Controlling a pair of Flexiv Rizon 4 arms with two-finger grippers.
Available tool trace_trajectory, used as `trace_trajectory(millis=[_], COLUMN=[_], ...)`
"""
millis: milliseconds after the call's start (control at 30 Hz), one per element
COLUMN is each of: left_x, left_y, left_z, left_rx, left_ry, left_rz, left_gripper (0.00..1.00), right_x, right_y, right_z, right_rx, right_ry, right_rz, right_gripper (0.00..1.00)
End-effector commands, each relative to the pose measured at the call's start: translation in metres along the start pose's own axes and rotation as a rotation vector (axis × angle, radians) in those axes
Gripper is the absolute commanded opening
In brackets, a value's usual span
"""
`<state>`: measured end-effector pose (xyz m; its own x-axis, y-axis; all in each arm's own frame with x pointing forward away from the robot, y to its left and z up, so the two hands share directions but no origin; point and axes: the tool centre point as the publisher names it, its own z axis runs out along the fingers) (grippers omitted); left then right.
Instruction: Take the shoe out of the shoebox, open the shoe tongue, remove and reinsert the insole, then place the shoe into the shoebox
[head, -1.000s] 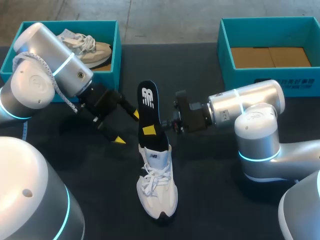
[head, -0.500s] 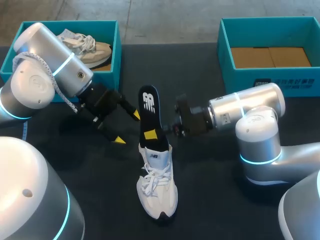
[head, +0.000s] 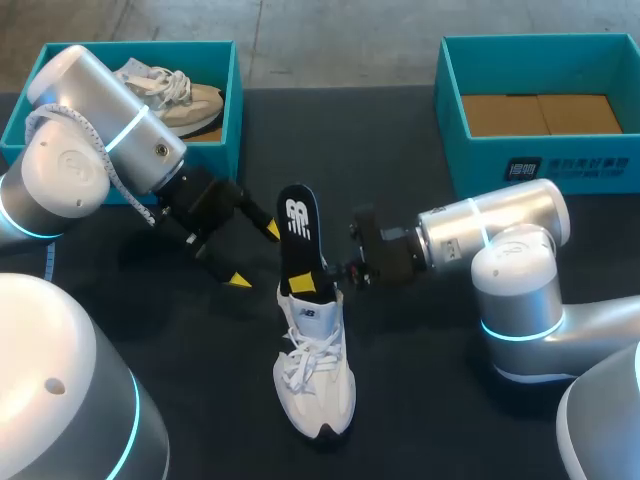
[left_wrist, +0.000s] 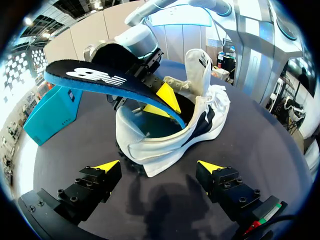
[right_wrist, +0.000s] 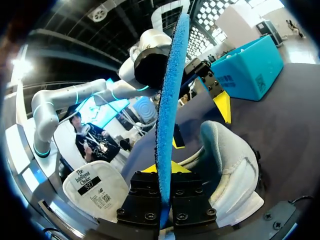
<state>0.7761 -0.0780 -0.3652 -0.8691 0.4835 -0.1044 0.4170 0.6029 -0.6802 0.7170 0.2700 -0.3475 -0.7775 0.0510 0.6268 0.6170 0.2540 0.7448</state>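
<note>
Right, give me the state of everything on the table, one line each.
white shoe: standing on its sole, tongue pulled open.
insole: gripped on edge, lower end in the shoe's opening, rest sticking out.
right gripper: shut on the insole.
left gripper: open, holding nothing, near the shoe's heel.
left shoebox: open, beige shoe inside.
right shoebox: open, only cardboard inside.
</note>
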Motion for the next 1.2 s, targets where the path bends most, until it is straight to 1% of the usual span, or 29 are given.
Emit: trace_trajectory(millis=[33,233,400,433,500,533,567,633,700,767,1133,1167,1200], left_x=[0.0,0.0,0.0,0.0,0.0,0.0,0.0,0.0,0.0,0.0,0.0,0.0,0.0], left_y=[0.0,0.0,0.0,0.0,0.0,0.0,0.0,0.0,0.0,0.0,0.0,0.0,0.0], left_z=[0.0,0.0,0.0,0.0,0.0,0.0,0.0,0.0,0.0,0.0,0.0,0.0,0.0], left_rx=[-0.003,-0.003,-0.003,-0.003,-0.003,-0.003,-0.003,-0.003,-0.003,-0.003,-0.003,-0.003,-0.003], left_ry=[0.001,0.001,0.001,0.001,0.001,0.001,0.001,0.001,0.001,0.001,0.001,0.001,0.001], left_rz=[0.0,0.0,0.0,0.0,0.0,0.0,0.0,0.0,0.0,0.0,0.0,0.0,0.0], left_gripper=[1.0,1.0,1.0,1.0,1.0,1.0,1.0,1.0,1.0,1.0,1.0,1.0,1.0], right_x=[0.002,0.003,0.004,0.004,0.004,0.004,0.004,0.004,0.003,0.003,-0.001,-0.001,-0.001], right_y=[-0.008,-0.013,-0.01,-0.008,-0.005,-0.004,-0.002,0.001,0.005,0.009,0.027,0.028,0.028], right_z=[0.004,0.004,0.002,0.002,0.001,0.001,0.001,0.001,0.001,0.001,0.006,0.006,0.005], right_rx=[-0.011,-0.015,-0.019,-0.02,-0.02,-0.02,-0.019,-0.017,-0.012,-0.009,0.014,0.015,0.016], right_ry=[-0.003,-0.004,-0.007,-0.008,-0.009,-0.01,-0.01,-0.01,-0.009,-0.008,0.005,0.005,0.005], right_rz=[0.006,0.016,0.013,0.011,0.006,0.002,-0.001,-0.008,-0.016,-0.021,-0.057,-0.058,-0.06], right_gripper=[0.0,0.0,0.0,0.18,0.33,0.38,0.4,0.39,0.35,0.33,0.29,0.25,0.24])
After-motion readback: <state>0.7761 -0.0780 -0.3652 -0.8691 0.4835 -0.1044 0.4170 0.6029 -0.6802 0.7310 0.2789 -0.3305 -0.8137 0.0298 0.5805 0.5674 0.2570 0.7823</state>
